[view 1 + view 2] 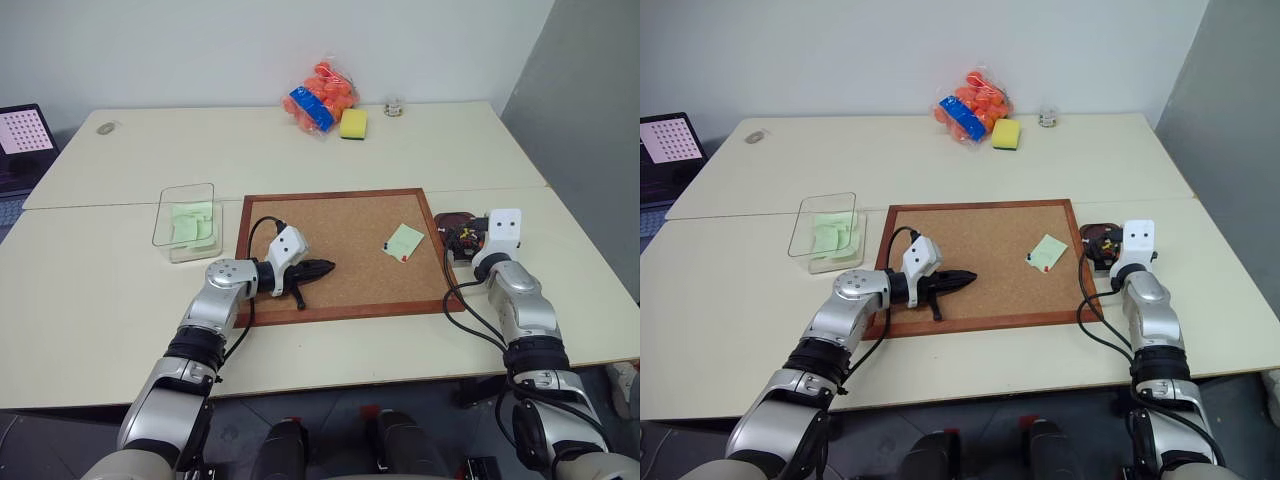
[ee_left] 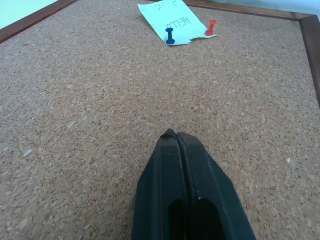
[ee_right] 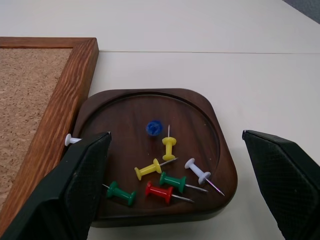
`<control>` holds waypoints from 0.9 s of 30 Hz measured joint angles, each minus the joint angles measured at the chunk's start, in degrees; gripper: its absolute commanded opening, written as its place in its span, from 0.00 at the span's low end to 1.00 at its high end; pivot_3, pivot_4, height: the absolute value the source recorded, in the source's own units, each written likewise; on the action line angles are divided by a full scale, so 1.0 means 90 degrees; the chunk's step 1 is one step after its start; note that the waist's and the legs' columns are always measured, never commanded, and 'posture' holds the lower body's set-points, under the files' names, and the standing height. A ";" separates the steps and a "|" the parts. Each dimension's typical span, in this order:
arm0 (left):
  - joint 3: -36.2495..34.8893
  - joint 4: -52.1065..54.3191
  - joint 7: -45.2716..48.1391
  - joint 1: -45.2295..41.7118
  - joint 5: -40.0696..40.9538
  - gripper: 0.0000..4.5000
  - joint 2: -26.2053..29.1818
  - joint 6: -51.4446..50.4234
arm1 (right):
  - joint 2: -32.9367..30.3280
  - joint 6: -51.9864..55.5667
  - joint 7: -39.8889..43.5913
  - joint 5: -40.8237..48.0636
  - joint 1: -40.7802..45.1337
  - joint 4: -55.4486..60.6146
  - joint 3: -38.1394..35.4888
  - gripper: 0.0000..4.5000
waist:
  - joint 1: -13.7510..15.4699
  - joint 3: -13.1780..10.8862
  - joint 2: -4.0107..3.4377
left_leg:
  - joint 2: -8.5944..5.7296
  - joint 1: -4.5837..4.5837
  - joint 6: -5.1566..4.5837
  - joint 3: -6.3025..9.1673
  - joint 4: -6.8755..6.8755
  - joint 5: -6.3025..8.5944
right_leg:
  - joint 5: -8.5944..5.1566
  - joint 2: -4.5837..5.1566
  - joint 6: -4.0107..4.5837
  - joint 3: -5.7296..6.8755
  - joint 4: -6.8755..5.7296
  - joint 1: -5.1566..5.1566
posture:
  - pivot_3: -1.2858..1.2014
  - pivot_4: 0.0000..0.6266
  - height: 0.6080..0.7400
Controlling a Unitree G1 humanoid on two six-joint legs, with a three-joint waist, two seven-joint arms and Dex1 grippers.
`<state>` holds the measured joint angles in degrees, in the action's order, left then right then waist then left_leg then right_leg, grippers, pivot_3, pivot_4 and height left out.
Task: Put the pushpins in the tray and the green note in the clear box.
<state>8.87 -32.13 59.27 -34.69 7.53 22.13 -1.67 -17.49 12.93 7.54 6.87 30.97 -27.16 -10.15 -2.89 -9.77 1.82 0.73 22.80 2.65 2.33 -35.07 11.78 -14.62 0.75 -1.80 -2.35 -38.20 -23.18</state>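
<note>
Pale table [image 1: 330, 150], grey wall; left tool [image 1: 318, 268] closed, empty; right tool [image 3: 180, 165] wide open, empty.

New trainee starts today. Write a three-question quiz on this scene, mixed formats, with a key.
1. True or false: the green note is still pinned to the corkboard.
2. Which pins hold the note? A) red pin and blue pin B) two yellow C) green and white
3. Fill in: the right gripper is ____ over the tray; the left gripper is ____ over the corkboard.

Key: 1 true; 2 A; 3 open, shut.
</note>
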 measured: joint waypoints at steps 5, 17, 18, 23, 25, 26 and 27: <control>0.0000 0.0001 -0.0004 0.0000 0.0000 0.00 0.0000 -0.0001 | -0.0008 -0.0001 0.0002 0.0000 0.0031 -0.0036 0.0000 0.99 | 0.0000 0.0000 0.0000 | 0.0000 0.0000 0.0000 0.0000 0.0000 0.0000 | -0.0001 0.0000 -0.0002 0.0000 0.0000 0.0000 | 0.52 0.24 1.00; 0.0000 0.0013 -0.0018 0.0008 0.0000 0.00 -0.0002 0.0000 | -0.0152 -0.0132 0.0928 0.0419 -0.0186 0.1002 0.0024 0.99 | 0.0001 0.0000 0.0000 | 0.0000 0.0001 0.0000 0.0001 0.0000 0.0000 | -0.0009 -0.0001 -0.0017 0.0001 0.0001 0.0000 | 0.52 0.24 1.00; 0.0001 0.0014 -0.0022 0.0009 0.0000 0.00 -0.0008 0.0003 | -0.0235 -0.0011 0.1296 0.0654 -0.0340 0.1327 0.0038 0.99 | 0.0008 0.0000 0.0000 | 0.0000 0.0002 0.0000 0.0003 0.0000 0.0000 | -0.0009 0.0000 -0.0017 0.0002 0.0002 0.0000 | 0.52 0.24 1.00; -0.0012 0.0008 -0.0033 0.0007 -0.0005 0.00 0.0016 0.0007 | -0.0458 0.0583 0.2734 0.1541 -0.1085 0.2780 0.0367 0.99 | 0.0002 -0.0001 -0.0001 | 0.0008 0.0002 -0.0001 0.0006 0.0001 0.0000 | -0.0011 -0.0009 -0.0019 0.0003 0.0005 0.0001 | 0.52 0.24 1.00; -0.0010 0.0003 -0.0048 0.0008 -0.0010 0.00 0.0014 0.0003 | -0.0513 0.0724 0.3093 0.1645 -0.1286 0.3196 0.0651 0.99 | -0.0001 -0.0001 -0.0001 | 0.0008 0.0000 -0.0001 0.0006 0.0000 0.0000 | -0.0011 -0.0009 -0.0020 0.0003 0.0003 0.0001 | 0.52 0.24 1.00; -0.0011 0.0000 -0.0060 0.0006 -0.0011 0.00 0.0013 0.0003 | -0.0515 0.0744 0.3219 0.1639 -0.1344 0.3302 0.0808 0.99 | -0.0001 -0.0001 -0.0001 | 0.0008 0.0000 -0.0001 0.0005 0.0000 0.0000 | -0.0010 -0.0010 -0.0021 0.0003 0.0004 0.0001 | 0.52 0.24 1.00; -0.0009 0.0000 -0.0071 0.0005 -0.0015 0.00 0.0012 0.0003 | -0.0512 0.0746 0.3301 0.1617 -0.1372 0.3340 0.0953 0.99 | -0.0001 -0.0001 -0.0001 | 0.0007 0.0000 -0.0001 0.0004 -0.0001 0.0000 | -0.0010 -0.0010 -0.0022 0.0002 0.0004 0.0001 | 0.52 0.24 1.00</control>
<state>8.79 -32.13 58.63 -34.64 7.40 22.24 -1.65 -22.10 19.65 37.25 21.42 18.62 2.89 -1.58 -2.90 -9.77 1.80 0.79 22.80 2.64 2.36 -35.08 11.79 -14.71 0.67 -2.00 -2.33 -38.17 -23.17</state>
